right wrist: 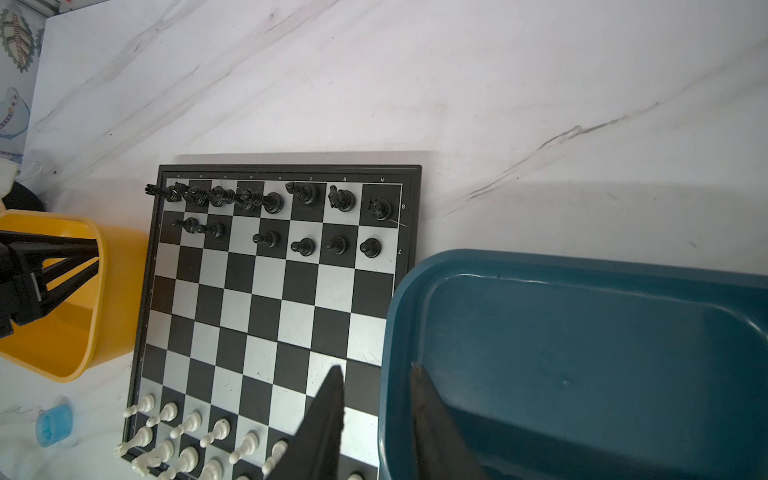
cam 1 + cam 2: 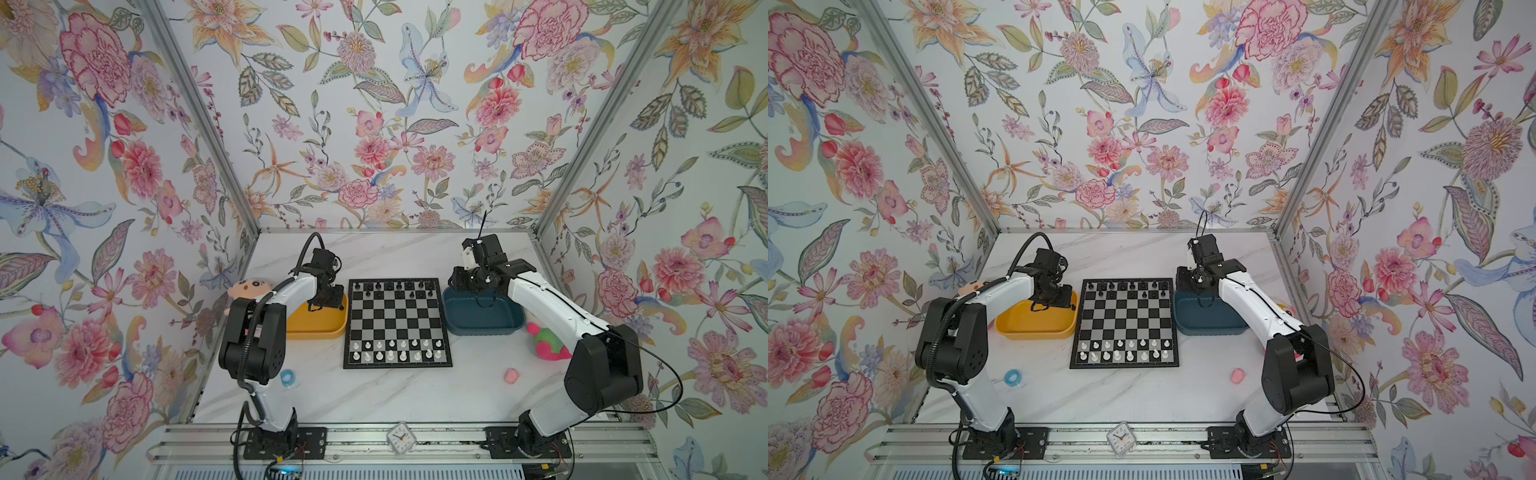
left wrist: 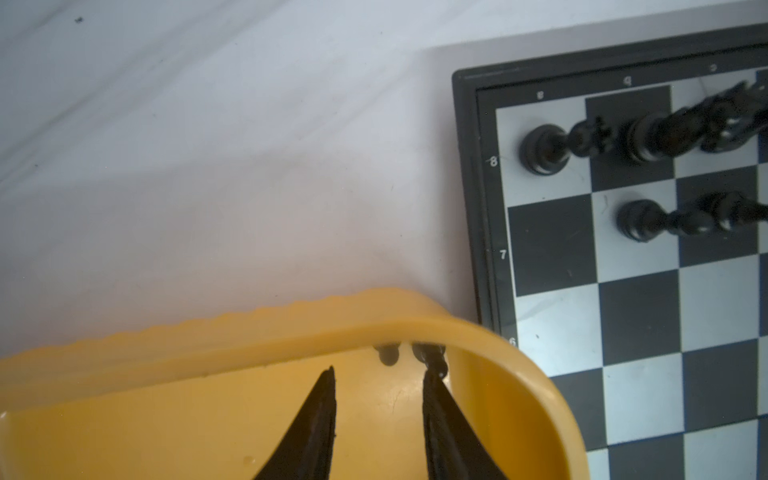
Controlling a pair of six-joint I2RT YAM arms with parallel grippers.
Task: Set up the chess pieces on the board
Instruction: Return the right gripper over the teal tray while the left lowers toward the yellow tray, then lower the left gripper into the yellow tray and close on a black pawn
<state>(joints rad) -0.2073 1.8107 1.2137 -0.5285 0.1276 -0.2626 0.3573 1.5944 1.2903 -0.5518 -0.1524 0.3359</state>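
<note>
The board (image 2: 397, 320) (image 2: 1125, 320) lies mid-table, with black chess pieces (image 2: 390, 286) on its two far rows and white ones (image 2: 395, 349) on its two near rows. My left gripper (image 3: 379, 372) (image 2: 322, 306) is down inside the yellow tray (image 3: 498, 345), open, with nothing between its fingers. Two black pieces (image 3: 388, 356) lie under the tray's rim just past the fingertips, and one fingertip (image 3: 428, 376) is at the second piece (image 3: 432, 358). My right gripper (image 1: 376, 370) (image 2: 484, 298) hangs open over the blue tray's (image 1: 582, 332) rim beside the board (image 1: 257, 316), holding nothing.
A peach-faced plush (image 2: 245, 289) sits behind the left arm and a pink-green plush (image 2: 548, 343) beside the right arm. A small blue ring (image 2: 286, 377) and a pink lump (image 2: 512, 375) lie near the front. A small clock (image 2: 401, 436) stands on the front rail.
</note>
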